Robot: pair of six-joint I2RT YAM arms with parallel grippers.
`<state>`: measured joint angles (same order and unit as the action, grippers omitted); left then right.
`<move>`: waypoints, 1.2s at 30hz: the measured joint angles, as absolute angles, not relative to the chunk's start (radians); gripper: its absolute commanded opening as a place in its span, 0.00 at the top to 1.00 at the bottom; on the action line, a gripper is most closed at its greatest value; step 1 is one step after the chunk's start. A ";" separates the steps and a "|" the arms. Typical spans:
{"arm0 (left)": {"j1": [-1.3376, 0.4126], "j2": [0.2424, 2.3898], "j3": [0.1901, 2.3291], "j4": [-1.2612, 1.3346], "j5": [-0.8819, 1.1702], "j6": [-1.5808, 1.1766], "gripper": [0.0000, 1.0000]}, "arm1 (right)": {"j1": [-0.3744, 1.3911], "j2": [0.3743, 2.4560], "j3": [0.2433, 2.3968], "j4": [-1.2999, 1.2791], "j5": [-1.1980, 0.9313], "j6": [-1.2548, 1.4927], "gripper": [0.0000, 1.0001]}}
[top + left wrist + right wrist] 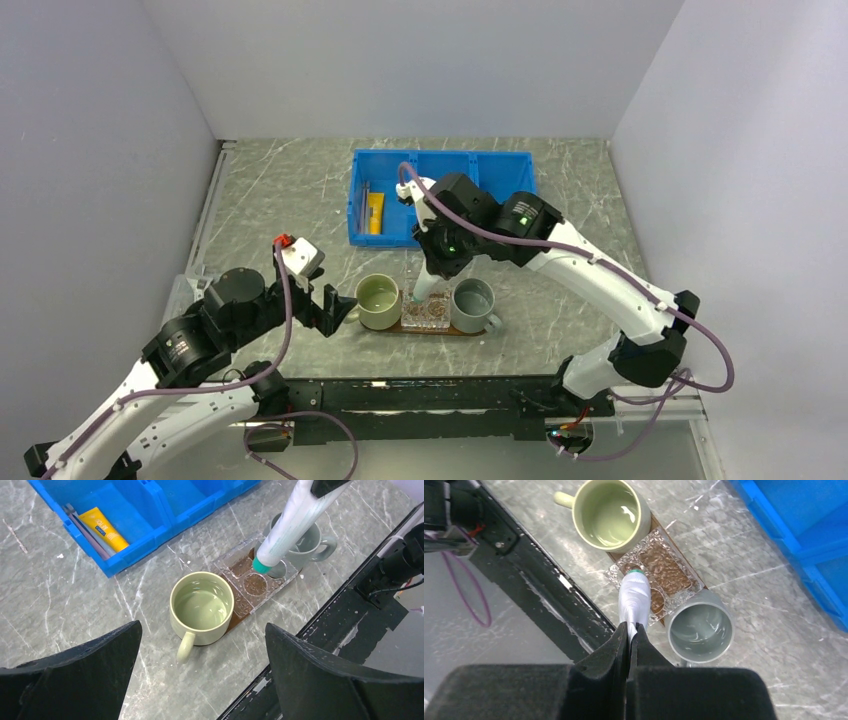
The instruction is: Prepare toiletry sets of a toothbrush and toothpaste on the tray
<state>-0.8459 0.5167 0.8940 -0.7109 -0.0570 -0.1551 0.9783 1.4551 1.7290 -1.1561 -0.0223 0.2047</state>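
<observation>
Teal marks the cap end of the white tube, which hangs cap-down, pinched at its flat tail by the right end effector. The cap is at one corner of the clear holder, which sits on the dark-brown tray between the green mug and the grey mug. Whether cap and holder touch cannot be told. The step in hand appears to be standing the tube in the holder. It is best done by centring the cap over one round well, descending straight and slowly, keeping clear of the grey mug's rim, and releasing only once the cap is seated, since a tall tube may topple. The left end effector is spread wide and empty, near the green mug. The yellow tube and toothbrushes lie in the blue bin, far across the surface.
</observation>
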 measured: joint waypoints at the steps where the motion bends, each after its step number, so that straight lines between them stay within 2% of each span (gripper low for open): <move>1: -0.846 0.507 0.884 -0.703 -0.066 -0.157 0.01 | 0.988 1.464 1.729 -1.162 0.001 0.205 1.00; 12: -0.846 0.431 0.783 -0.672 -0.131 -0.189 0.01 | 1.015 1.481 1.722 -1.166 0.155 0.225 1.00; 36: -0.846 0.392 0.741 -0.648 -0.155 -0.205 0.01 | 1.018 1.538 1.679 -1.119 0.182 0.247 1.00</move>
